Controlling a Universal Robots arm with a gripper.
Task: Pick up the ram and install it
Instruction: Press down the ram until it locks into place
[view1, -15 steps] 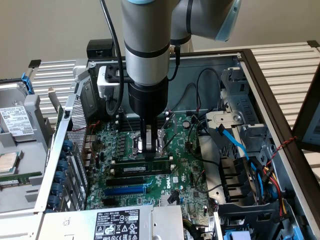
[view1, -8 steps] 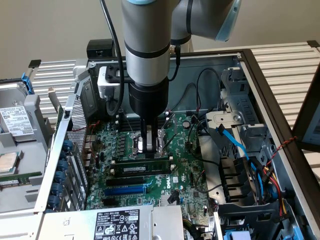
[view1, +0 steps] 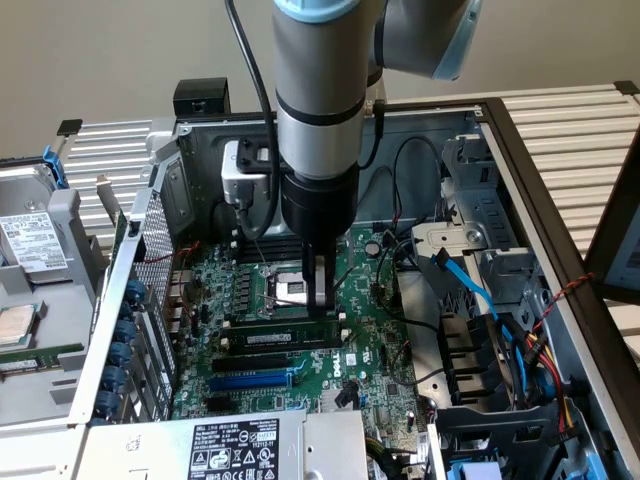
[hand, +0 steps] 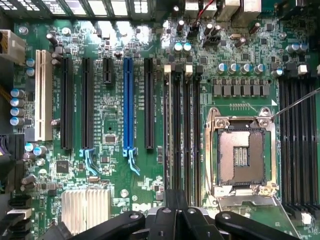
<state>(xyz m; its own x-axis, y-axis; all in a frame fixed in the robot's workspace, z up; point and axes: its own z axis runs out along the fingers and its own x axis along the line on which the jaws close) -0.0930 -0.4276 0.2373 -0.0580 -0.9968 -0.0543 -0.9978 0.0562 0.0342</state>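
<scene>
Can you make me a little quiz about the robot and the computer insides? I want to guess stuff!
1. True or false: the gripper is wide open.
2. What colour is the long slot that sits between black ones on the motherboard? A red, B blue, C yellow.
3. Fill in: the gripper is shut on the top edge of the ____, close to the processor socket.
Key: 1 false; 2 B; 3 the ram.
</scene>
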